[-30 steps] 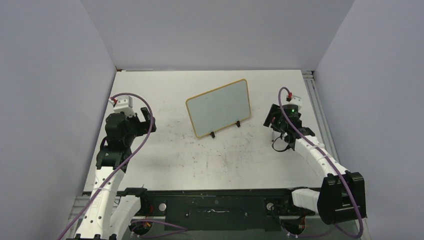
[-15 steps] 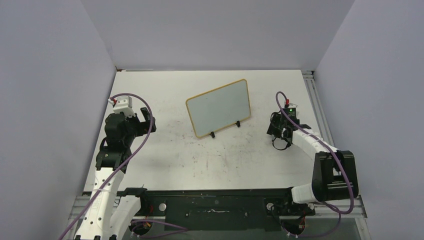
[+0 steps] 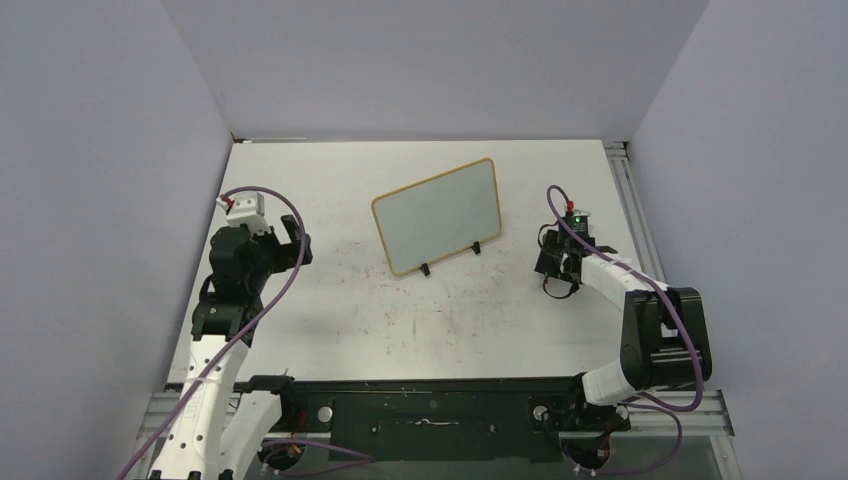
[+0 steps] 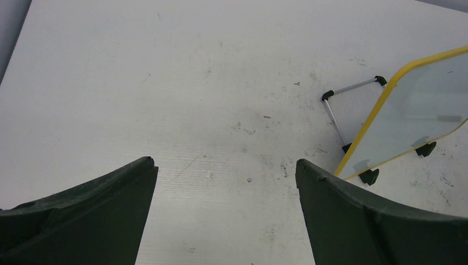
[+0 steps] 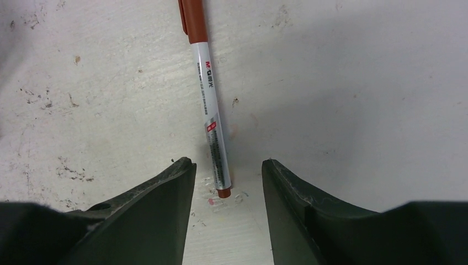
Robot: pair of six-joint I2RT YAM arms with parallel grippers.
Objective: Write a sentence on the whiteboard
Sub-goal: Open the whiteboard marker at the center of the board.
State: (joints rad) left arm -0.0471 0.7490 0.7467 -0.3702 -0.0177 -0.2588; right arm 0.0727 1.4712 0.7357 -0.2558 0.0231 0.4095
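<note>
The whiteboard, yellow-framed on black feet, stands tilted at the table's middle; its face is blank and no sentence shows. It also shows at the right of the left wrist view. A white marker with a red cap lies flat on the table. My right gripper is open and low over it, a finger on each side of the marker's red tail end, not touching it. In the top view the right gripper is right of the board. My left gripper is open and empty, left of the board.
The white tabletop is scuffed with small marks. Grey walls close in the back and both sides. A metal rail runs along the table's right edge. The board's wire stand leg sticks out behind it.
My right arm has folded and dropped, bringing the gripper down close to the table over the marker. The left arm and the whiteboard have not moved.
</note>
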